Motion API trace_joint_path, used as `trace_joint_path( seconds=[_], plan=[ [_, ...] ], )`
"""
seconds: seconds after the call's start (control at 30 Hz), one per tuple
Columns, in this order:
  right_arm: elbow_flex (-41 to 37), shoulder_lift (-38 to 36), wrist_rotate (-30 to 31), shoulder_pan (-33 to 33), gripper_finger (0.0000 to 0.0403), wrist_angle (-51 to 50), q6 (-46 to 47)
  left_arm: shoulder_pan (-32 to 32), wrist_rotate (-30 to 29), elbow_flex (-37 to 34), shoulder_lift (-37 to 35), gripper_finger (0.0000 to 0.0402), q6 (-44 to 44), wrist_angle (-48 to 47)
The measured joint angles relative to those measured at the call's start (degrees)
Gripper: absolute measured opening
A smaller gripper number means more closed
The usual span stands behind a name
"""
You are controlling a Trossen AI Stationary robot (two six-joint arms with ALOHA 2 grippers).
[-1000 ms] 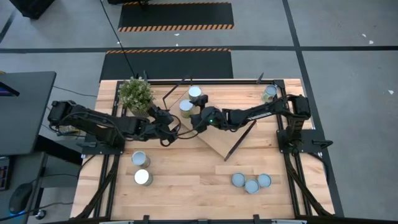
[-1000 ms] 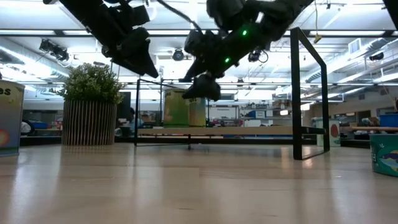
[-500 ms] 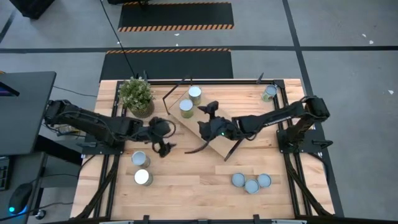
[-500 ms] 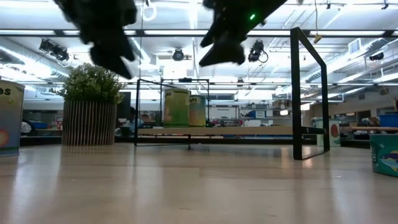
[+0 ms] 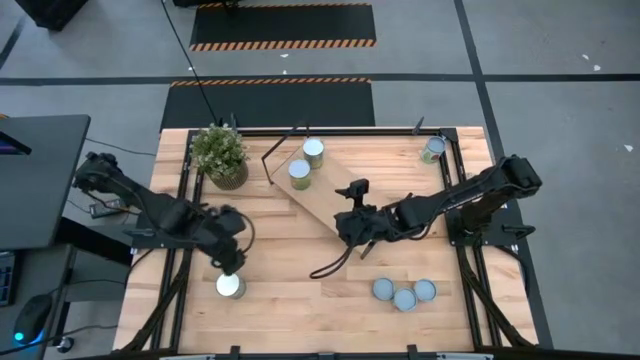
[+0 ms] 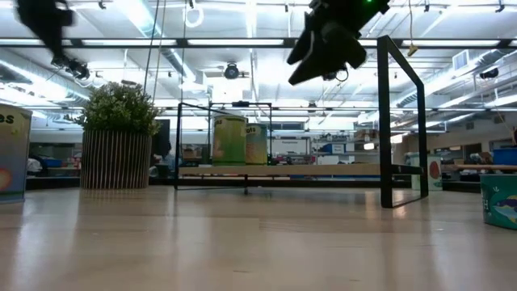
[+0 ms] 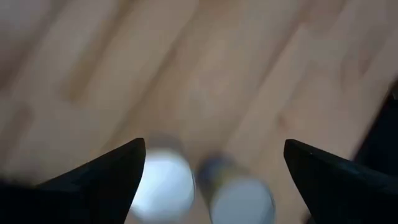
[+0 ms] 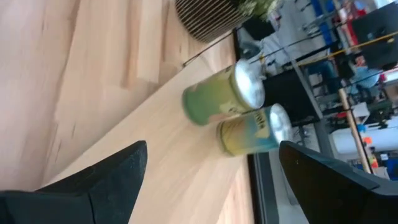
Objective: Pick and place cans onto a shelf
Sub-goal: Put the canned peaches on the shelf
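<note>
The shelf (image 5: pixel 325 195) is a light-wood board with black frame legs, lying slantwise at mid-table. Two cans (image 5: pixel 313 150) (image 5: pixel 299 172) stand upright on its far end; they also show in the right wrist view (image 8: pixel 221 96) (image 8: pixel 255 130). My right gripper (image 5: pixel 345 222) hovers open and empty over the shelf's near end (image 8: pixel 212 146). My left gripper (image 5: pixel 228 262) hovers open and empty above two cans at the near left (image 7: pixel 163 183) (image 7: pixel 239 193). One of them (image 5: pixel 230 285) shows in the high view; the gripper hides the other.
Three cans (image 5: pixel 404 295) stand together on the table at the near right. One can (image 5: pixel 432 150) stands at the far right corner. A potted plant (image 5: pixel 220 155) stands at the far left, beside the shelf's far end.
My left gripper has gone from beside the shelf's far end toward the table's near left, over the two cans there. My right gripper has drawn back from the cans on the shelf toward the shelf's near end. The two cans on the shelf have stayed put.
</note>
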Motion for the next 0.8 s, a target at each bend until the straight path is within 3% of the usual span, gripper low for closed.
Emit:
trace_joint_path(
  seconds=[0.13,0.33,0.8],
  plan=[
    [-0.45,0.06,-0.02,0.93,0.0373,-0.2,0.69,-4.98,6.66,0.46,0.05,0.0389,-9.49,-5.57],
    [-2.24,-0.1,-0.02,1.34,0.0373,1.79,-0.6,-11.56,8.72,0.44,1.92,0.0389,-19.38,-11.12],
    [-2.73,-0.1,-1.14,1.45,0.0373,3.82,-2.29,-17.48,8.88,0.44,14.39,0.0389,-9.03,-13.45]
  ],
)
